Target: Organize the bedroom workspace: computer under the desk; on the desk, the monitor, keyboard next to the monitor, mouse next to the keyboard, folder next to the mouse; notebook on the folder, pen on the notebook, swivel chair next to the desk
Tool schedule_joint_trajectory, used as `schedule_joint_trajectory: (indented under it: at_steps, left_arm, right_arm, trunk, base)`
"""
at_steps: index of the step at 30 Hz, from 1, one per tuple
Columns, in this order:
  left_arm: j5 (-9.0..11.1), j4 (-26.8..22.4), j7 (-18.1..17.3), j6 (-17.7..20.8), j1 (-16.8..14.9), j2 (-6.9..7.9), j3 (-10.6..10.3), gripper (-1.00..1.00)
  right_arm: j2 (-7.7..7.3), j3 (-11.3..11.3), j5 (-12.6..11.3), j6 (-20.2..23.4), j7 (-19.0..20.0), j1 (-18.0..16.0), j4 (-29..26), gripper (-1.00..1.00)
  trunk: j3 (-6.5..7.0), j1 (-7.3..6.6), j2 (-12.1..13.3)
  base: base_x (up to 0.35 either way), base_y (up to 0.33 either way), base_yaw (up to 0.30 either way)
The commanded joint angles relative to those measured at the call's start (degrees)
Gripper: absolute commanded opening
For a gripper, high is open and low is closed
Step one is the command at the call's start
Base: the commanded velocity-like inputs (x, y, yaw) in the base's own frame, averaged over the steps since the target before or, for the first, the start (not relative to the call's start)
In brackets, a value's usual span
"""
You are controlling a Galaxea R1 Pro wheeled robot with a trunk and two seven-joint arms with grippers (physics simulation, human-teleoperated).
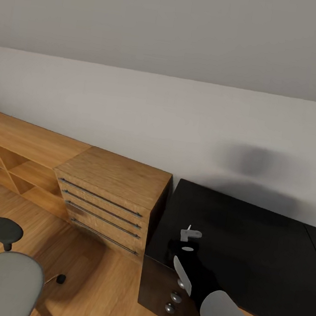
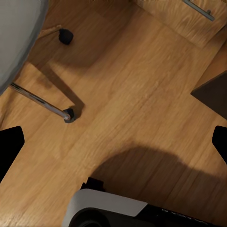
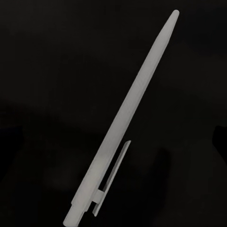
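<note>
The white pen [image 3: 127, 113] lies on the black desk [image 1: 252, 241], seen close up in the right wrist view. My right gripper [image 3: 113, 142] hangs just over it, open, its dark fingertips [image 3: 220, 138] far apart on either side of the pen. In the head view that gripper [image 1: 185, 244] is over the desk's left end, with a bit of the pen [image 1: 191, 234] showing beyond it. The grey swivel chair [image 1: 0, 281] stands on the floor at lower left. My left gripper [image 2: 113, 142] is open and empty above the wooden floor, near the chair's chrome leg [image 2: 42, 100].
A light wooden drawer cabinet [image 1: 113, 187] stands against the desk's left side, with a low wooden shelf unit [image 1: 18, 148] further left along the white wall. The desk's drawers with silver knobs [image 1: 174, 296] face me. My own base [image 2: 109, 208] is under the left arm.
</note>
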Motion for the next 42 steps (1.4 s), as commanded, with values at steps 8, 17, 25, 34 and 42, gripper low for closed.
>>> schedule_joint_trajectory:
  at_steps: [8, 17, 25, 34, 42]
  left_arm:
    - [0.5, -1.1, 0.4, -1.3, 0.0, 0.09, 0.0, 1.00]
    - [0.6, -2.5, 0.5, -6.1, 0.0, 0.06, -0.1, 1.00]
    - [0.7, -2.7, 0.7, -7.0, 0.0, 0.01, 0.0, 1.00]
    - [0.7, -3.3, 0.7, -7.1, 0.0, -0.01, 0.0, 1.00]
    - [0.8, -3.8, 0.7, -7.0, 0.0, -0.01, -0.1, 1.00]
  right_arm:
    - [-0.12, 0.4, -0.6, 0.5, -0.5, -0.1, 0.0, 1.00]
    - [-0.14, 0.4, -0.6, 0.6, -0.5, -0.2, 0.0, 1.00]
    - [-0.26, 0.3, -0.7, 0.7, -0.5, -0.2, 0.1, 1.00]
    - [-0.31, -0.8, -0.7, 1.3, -0.4, -0.2, 0.4, 1.00]
    - [-0.32, -1.7, -0.7, 1.4, -0.3, -0.3, 1.3, 1.00]
  trunk:
    - [-0.05, 0.01, 0.0]
    - [-0.05, 0.01, 0.0]
    - [-0.05, 0.01, 0.0]
    - [-0.05, 0.01, 0.0]
    - [-0.77, 0.89, -1.6]
  base:
    - [0.000, 0.000, 0.000]
    - [0.000, 0.000, 0.000]
    - [0.000, 0.000, 0.000]
    - [0.000, 0.000, 0.000]
    - [0.000, 0.000, 0.000]
